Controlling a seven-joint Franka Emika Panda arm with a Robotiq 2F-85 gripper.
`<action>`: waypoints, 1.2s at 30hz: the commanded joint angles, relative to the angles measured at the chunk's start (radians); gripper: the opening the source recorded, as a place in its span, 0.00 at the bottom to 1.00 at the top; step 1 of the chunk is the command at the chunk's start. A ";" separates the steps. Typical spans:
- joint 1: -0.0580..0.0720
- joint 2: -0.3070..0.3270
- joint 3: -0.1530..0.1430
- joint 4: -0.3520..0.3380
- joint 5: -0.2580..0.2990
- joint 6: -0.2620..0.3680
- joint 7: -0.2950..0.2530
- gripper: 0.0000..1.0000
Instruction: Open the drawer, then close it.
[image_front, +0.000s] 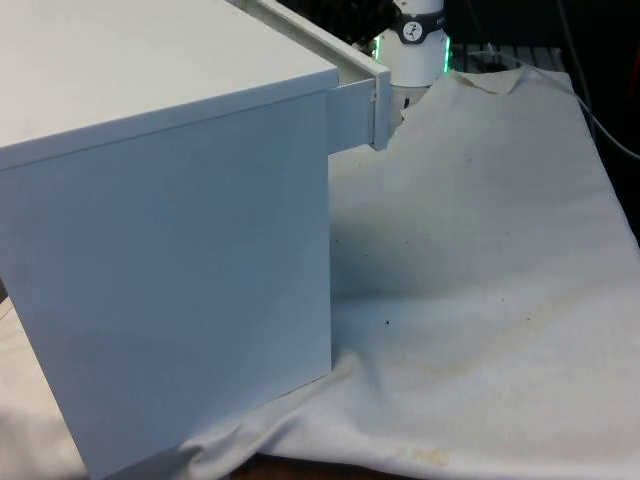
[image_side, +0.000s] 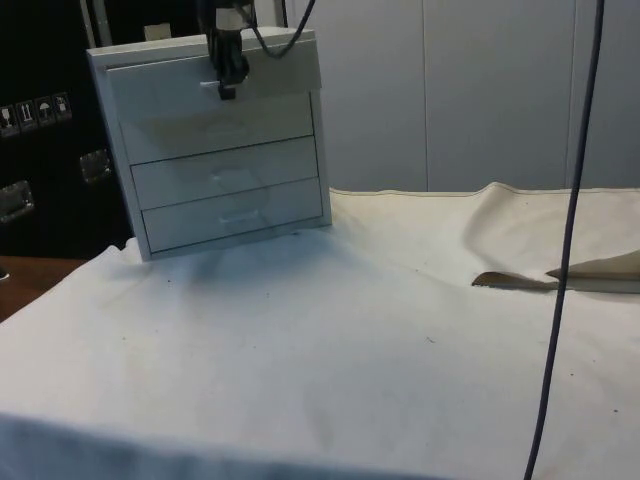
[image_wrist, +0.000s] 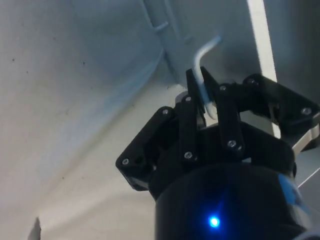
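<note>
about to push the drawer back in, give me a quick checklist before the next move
1. Tool on the top drawer's handle: ok, the fingers are closed around the white bar.
2. Top drawer pulled out: ok, its front stands proud of the chest in the front view and of the two lower drawers in the side view.
3. Two lower drawers shut: ok, both fronts sit flush.
4. Chest seated flat on the cloth: ok.
5. Inside of the top drawer free of objects: cannot tell, the interior is hidden.

white-clothed table (image_side: 400, 330) under drawer chest (image_side: 215, 150)
</note>
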 joint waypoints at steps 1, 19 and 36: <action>0.013 -0.012 -0.004 -0.007 -0.032 -0.002 0.024 0.00; 0.005 -0.089 0.077 -0.093 -0.181 -0.029 0.180 0.00; 0.011 -0.164 0.158 -0.172 -0.320 -0.079 0.316 0.00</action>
